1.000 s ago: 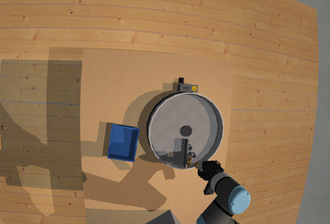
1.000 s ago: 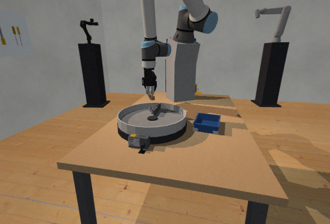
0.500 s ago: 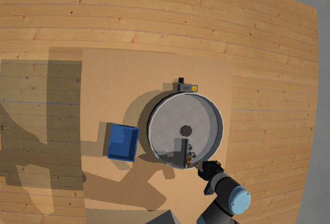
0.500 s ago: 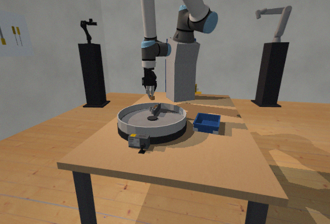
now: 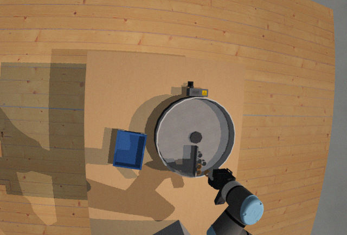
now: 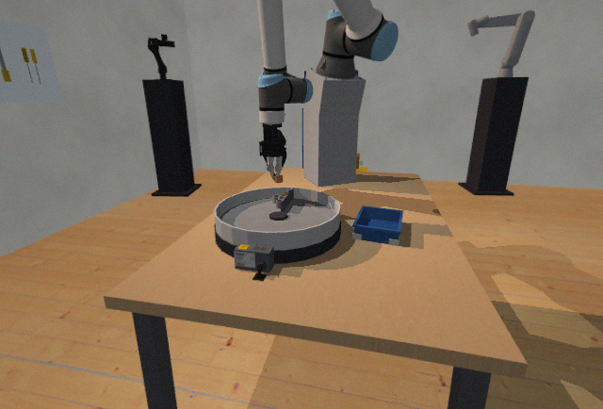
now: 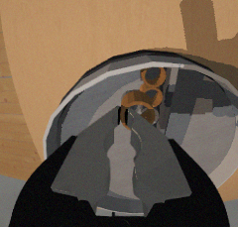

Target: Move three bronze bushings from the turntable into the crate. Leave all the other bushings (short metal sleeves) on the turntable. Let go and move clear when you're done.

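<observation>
Bronze bushing (image 5: 206, 172) (image 6: 278, 178) (image 7: 134, 97), raised above the turntable (image 5: 231, 131) (image 6: 277, 238) (image 7: 124, 67) near its edge. We see the gripper (image 5: 210, 174) (image 6: 276, 176) (image 7: 122, 107) with its fingers (image 6: 278, 166) clamped on the bushing's wall. At least two more bronze bushings lie beside the divider (image 5: 195, 161) (image 6: 288, 198), near grey ones (image 5: 199, 154). No bushing shows in the crate (image 5: 142, 151) (image 6: 377, 235). We judge this the first transfer; next we should carry the bushing over the crate, then release.
</observation>
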Available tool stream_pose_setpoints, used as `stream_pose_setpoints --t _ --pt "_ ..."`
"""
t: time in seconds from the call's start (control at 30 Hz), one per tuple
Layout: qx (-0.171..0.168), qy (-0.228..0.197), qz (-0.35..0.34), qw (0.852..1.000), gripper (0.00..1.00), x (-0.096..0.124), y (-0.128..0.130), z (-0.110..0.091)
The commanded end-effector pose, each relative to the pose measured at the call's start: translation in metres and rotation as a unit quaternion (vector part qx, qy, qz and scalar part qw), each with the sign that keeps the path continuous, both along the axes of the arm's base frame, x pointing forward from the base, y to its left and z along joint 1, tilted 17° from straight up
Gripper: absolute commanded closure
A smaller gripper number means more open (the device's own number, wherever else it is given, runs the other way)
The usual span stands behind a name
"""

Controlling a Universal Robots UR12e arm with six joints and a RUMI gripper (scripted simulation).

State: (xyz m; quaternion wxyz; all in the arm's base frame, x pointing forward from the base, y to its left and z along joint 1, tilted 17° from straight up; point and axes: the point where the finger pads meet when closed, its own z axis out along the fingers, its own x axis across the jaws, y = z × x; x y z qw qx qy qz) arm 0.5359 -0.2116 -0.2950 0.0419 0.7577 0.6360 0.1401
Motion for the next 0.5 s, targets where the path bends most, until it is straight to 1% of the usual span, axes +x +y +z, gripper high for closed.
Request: stream_pose_setpoints --t 0.0,0.47 --pt "0.000 0.000 0.000 1.000 1.00 0.0002 -0.0002 0.0004" --pt "0.000 0.000 0.000 1.000 1.00 0.0024 0.0051 0.0016"
